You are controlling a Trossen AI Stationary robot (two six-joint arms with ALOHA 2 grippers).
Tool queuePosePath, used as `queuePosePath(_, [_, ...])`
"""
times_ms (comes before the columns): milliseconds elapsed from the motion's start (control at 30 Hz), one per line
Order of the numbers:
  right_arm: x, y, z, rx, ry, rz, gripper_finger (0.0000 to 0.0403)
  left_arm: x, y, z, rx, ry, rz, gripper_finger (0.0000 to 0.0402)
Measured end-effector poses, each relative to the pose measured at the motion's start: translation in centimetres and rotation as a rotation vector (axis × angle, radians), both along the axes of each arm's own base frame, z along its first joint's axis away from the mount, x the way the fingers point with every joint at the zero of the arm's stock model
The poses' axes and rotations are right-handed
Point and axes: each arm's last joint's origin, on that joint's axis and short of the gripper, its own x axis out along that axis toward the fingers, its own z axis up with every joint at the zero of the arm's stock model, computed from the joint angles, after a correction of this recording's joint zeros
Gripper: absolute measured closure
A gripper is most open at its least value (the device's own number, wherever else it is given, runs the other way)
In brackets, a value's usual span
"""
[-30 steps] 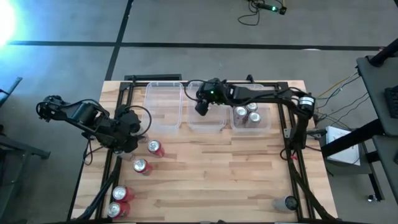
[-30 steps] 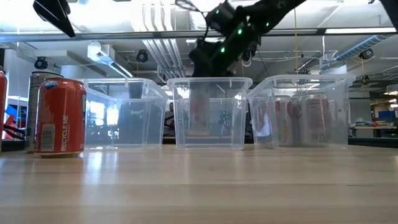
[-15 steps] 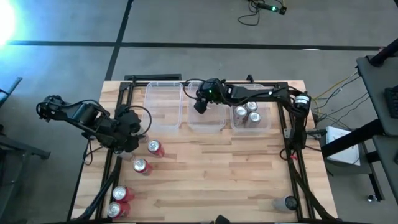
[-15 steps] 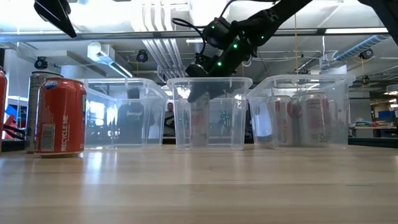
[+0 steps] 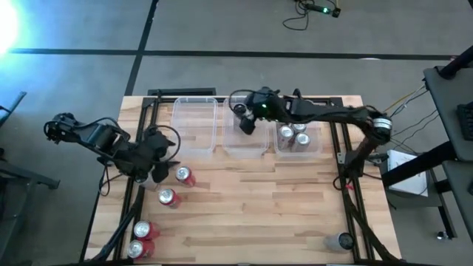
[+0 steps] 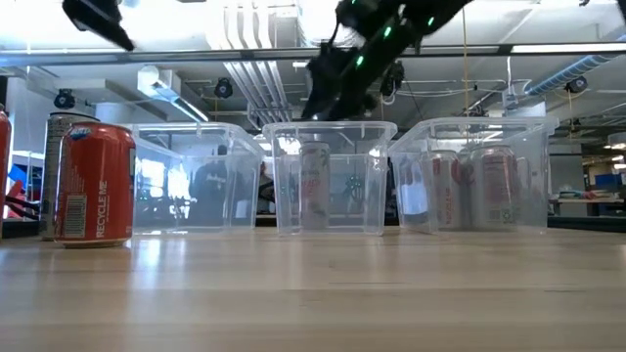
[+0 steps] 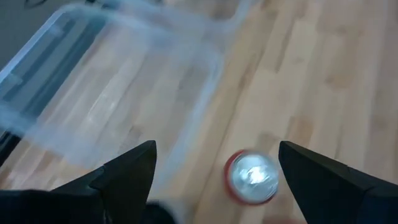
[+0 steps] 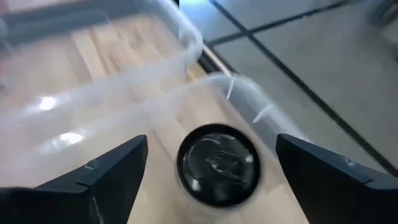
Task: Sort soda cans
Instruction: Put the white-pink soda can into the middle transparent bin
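Observation:
My right gripper hovers open above the middle clear bin, its fingers above the rim in the low view. A dark-topped can stands upright on that bin's floor, below and between the fingers, untouched. My left gripper is open over the table's left side, next to a red can with a silver top that stands on the wood. The right bin holds three upright cans.
The left clear bin stands by the middle one at the far edge. More red cans stand at the left. A dark can sits at the near right corner. The low view shows a red can close up.
My right gripper dipped down into the middle bin, then rose above its rim and shifted a little toward the table's right. The can stays standing alone on the bin floor. My left gripper has edged toward the nearest red can.

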Motion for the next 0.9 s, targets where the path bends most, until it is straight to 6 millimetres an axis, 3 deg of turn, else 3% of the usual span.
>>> queuePosePath(100, [-1.3,1.9,2.8,-0.02,-0.002,0.031,0.0046,0.8,-0.5,0.0,-0.004,-0.07,-0.045,0.008])
queuePosePath(200, [-2.9,5.3,6.0,-0.043,-0.036,0.102,0.0046,1.8,-1.3,0.0,-0.014,-0.171,-0.107,0.008])
queuePosePath(300, [-4.2,10.0,8.9,-0.06,-0.104,0.205,0.0053,2.9,-2.7,0.2,-0.018,-0.308,-0.207,0.008])
queuePosePath(400, [-5.6,15.6,10.4,-0.068,-0.128,0.338,0.006,3.8,-4.1,0.5,0.008,-0.447,-0.319,0.008])
queuePosePath(533, [-7.8,22.6,10.9,-0.013,-0.131,0.479,0.0066,4.8,-5.5,0.2,0.031,-0.577,-0.4,0.008])
queuePosePath(633, [-9.4,26.8,10.1,0.032,-0.084,0.523,0.0066,5.5,-6.1,-0.9,0.035,-0.618,-0.412,0.008])
queuePosePath(900, [-13.0,34.5,8.0,0.213,-0.012,0.6,0.0054,7.2,-7.0,-4.1,0.01,-0.67,-0.391,0.008])
